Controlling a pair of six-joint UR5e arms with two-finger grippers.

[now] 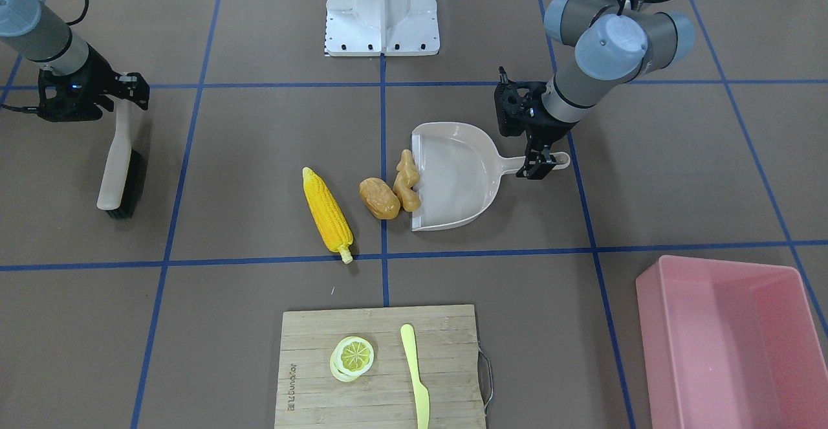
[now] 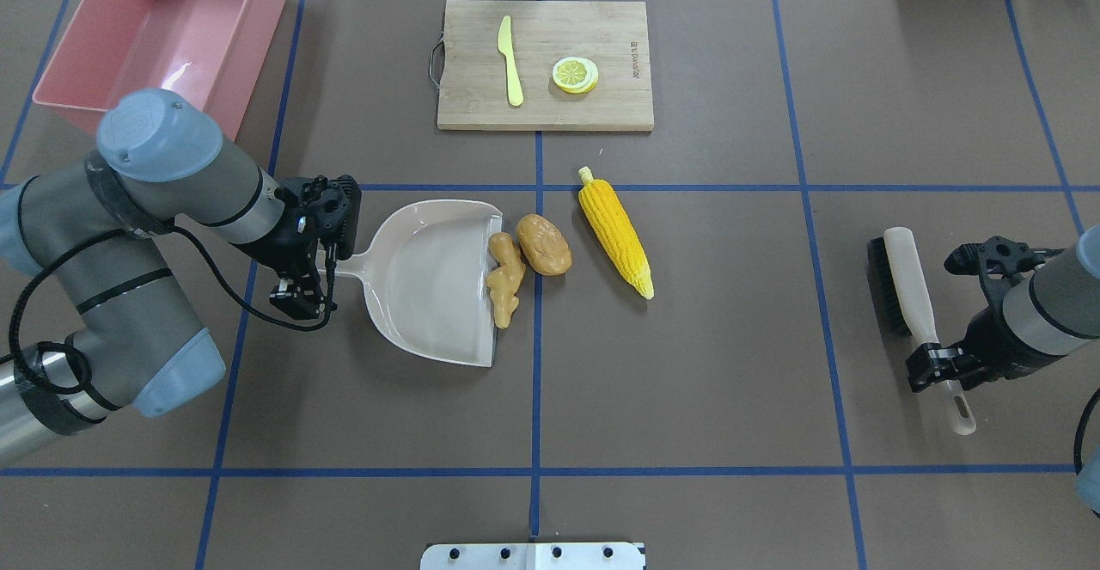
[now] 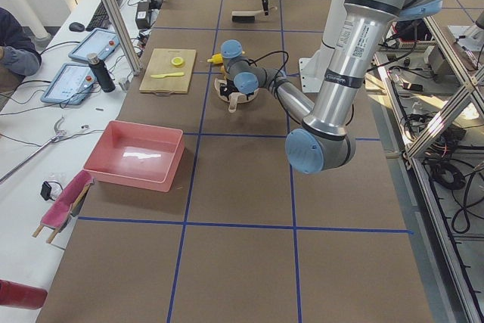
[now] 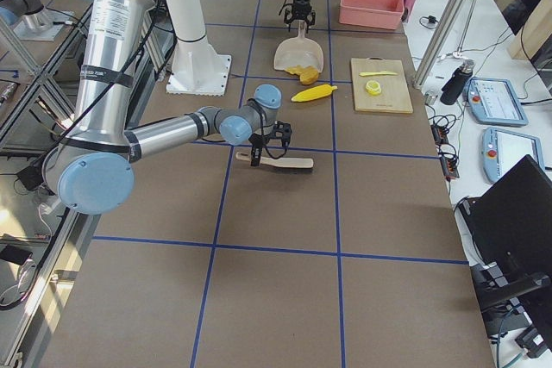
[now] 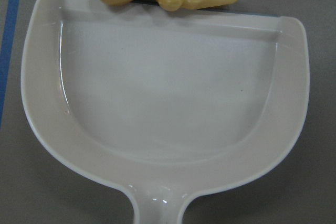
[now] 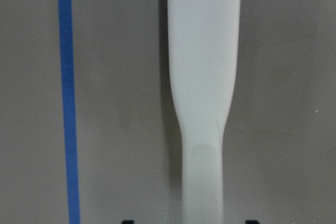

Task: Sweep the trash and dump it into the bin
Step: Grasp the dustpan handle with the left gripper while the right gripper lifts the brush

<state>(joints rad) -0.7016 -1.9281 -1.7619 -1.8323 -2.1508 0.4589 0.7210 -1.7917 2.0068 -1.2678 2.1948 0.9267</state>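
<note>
Surface: brown matte table gridded with blue tape; white metal robot base at its edge. Side bench holds two tablet consoles.

Left gripper straddles the handle of the beige plastic dustpan; cannot tell if it pinches.

Right gripper is released, fingers clear either side of the pale-handled black-bristle brush.

Knobbly tan ginger-like piece lies on the dustpan lip, touching the brown oval potato-like lump. Yellow corn cob lies near, apart.

Large pink plastic tub sits at the far left corner.

Bamboo cutting board carries a pale yellow-green knife and a lemon slice.
</note>
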